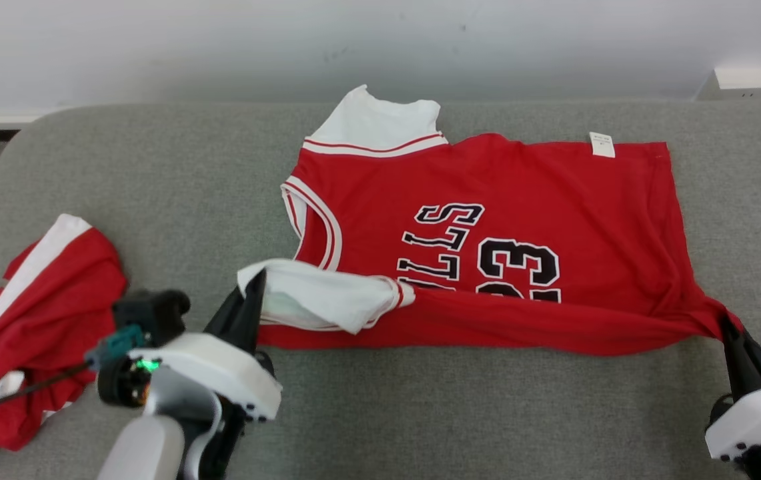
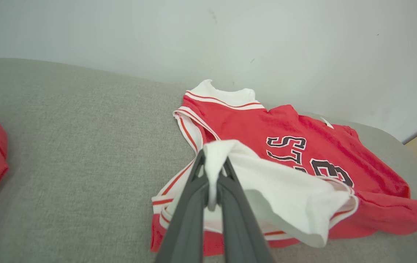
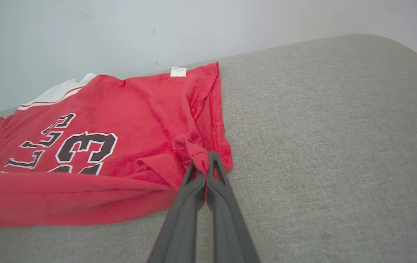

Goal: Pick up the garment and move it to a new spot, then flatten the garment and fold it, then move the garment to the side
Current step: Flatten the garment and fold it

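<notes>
Two pincers are each closed on an end of one red jersey (image 1: 520,200), which lies spread on a grey upholstered surface (image 1: 173,193). The left pincer (image 1: 257,280) has its dark fingers pressed together on a white sleeve (image 1: 320,300) of the jersey; in the left wrist view a fold of that white cloth stands pinched between the fingers (image 2: 193,197) and spills over to their right. The right pincer (image 1: 730,330) is clamped on the red hem corner, and in the right wrist view the cloth bunches into a small peak just at its fingertips (image 3: 213,164).

Between the two pincers the near edge of the jersey runs as a long rolled fold that covers the lower part of the black lettering (image 1: 447,233) and of the number 23 (image 1: 519,263). Beyond that fold the rest of the jersey lies flat, away from both pincers toward the pale wall (image 1: 220,47), with the second white sleeve (image 1: 380,123) at the far corner on the left pincer's side and a small white label (image 1: 601,144) at the far edge on the right pincer's side.

Another red and white garment (image 1: 40,313) lies crumpled to the outer side of the left pincer, apart from the jersey. A white box (image 1: 740,81) sits on the wall far beyond the right pincer.
</notes>
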Controlling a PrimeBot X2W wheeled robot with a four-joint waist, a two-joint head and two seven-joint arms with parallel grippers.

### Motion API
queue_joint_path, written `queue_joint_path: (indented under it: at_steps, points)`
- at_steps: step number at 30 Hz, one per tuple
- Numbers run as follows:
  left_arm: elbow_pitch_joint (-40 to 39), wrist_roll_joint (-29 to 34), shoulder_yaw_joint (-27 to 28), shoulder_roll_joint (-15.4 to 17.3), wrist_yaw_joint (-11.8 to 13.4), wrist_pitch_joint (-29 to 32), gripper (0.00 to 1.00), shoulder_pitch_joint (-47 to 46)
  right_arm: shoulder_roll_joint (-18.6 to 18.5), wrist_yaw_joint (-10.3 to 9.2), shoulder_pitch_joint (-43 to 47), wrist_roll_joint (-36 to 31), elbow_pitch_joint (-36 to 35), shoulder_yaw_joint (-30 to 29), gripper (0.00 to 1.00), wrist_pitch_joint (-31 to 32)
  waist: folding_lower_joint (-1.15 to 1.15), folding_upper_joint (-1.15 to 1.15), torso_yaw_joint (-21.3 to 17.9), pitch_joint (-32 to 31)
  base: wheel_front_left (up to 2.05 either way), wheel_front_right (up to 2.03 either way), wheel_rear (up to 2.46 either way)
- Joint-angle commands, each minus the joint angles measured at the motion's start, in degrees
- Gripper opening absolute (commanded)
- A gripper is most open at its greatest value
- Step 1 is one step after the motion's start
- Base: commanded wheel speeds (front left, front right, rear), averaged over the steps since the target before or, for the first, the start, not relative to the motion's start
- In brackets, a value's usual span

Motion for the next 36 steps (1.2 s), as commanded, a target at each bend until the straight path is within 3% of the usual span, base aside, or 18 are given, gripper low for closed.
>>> queue_joint_path:
  at_steps: [1, 10, 11, 12, 13, 19, 23, 27, 36]
  points:
    - [1.12, -0.38, -0.06, 0.53, -0.49, 0.22, 0.00, -2.14, -0.09, -0.17, -1.66, -0.30, 0.85, -0.18, 0.00, 0.52, 0.00, 0.00, 0.46, 1.46, 0.00, 0.00, 0.00]
    - [19.97, -1.01, -1.07, -0.12, -4.31, -1.64, 0.00, -17.61, -0.35, -0.17, -13.44, -2.64, 12.93, -0.83, 0.02, 1.20, 0.00, 0.00, 0.93, 5.77, 0.00, 0.00, 0.00]
    - [21.79, -1.25, -1.35, -0.35, -4.73, -2.03, 0.37, -18.31, -0.29, -0.17, -13.94, -2.45, 14.26, -0.62, 0.42, 1.26, 0.00, 0.00, 0.98, 5.91, 0.00, 0.00, 0.00]
    - [23.49, -1.19, -1.72, -0.42, -5.03, -2.32, 1.00, -18.83, -0.38, -0.17, -14.53, -2.36, 15.11, -0.37, 0.94, 0.62, 0.00, 0.00, 1.02, 6.02, 0.00, 0.00, 0.00]
    - [24.66, -1.19, -1.89, -0.58, -5.25, -3.14, 1.00, -19.34, -0.46, -0.16, -14.94, -2.30, 15.76, -0.17, 1.00, 0.06, 0.00, 0.00, 1.08, 6.12, 0.00, 0.00, 0.00]
    - [27.62, 1.36, -2.79, -0.85, -4.94, -11.95, 1.00, -18.05, -2.50, -0.16, -12.11, -2.48, 14.44, 2.56, 1.00, -8.76, 0.00, 0.00, 1.56, 5.46, 0.00, 0.00, 0.00]
    - [25.04, 5.00, -3.06, 0.10, -1.32, -19.29, 1.00, -14.86, -4.56, -0.16, -8.38, -4.91, 9.83, 4.54, 1.00, -16.96, 0.00, 0.00, 1.39, 4.17, 0.00, 0.00, 0.00]
    - [18.92, 8.65, -2.52, 1.28, 3.26, -22.26, 1.00, -10.20, -5.56, -0.15, -5.13, -7.61, 3.96, 5.60, 1.00, -22.73, 0.00, 0.00, 0.98, 2.57, 0.00, 0.00, 0.00]
    - [4.81, 11.10, -1.72, 2.74, 8.93, -22.40, 1.00, 3.91, -2.92, -0.16, 4.41, -8.81, -7.16, 7.24, 1.00, -21.80, 0.00, 0.00, 0.06, -1.64, 0.00, 0.00, 0.00]
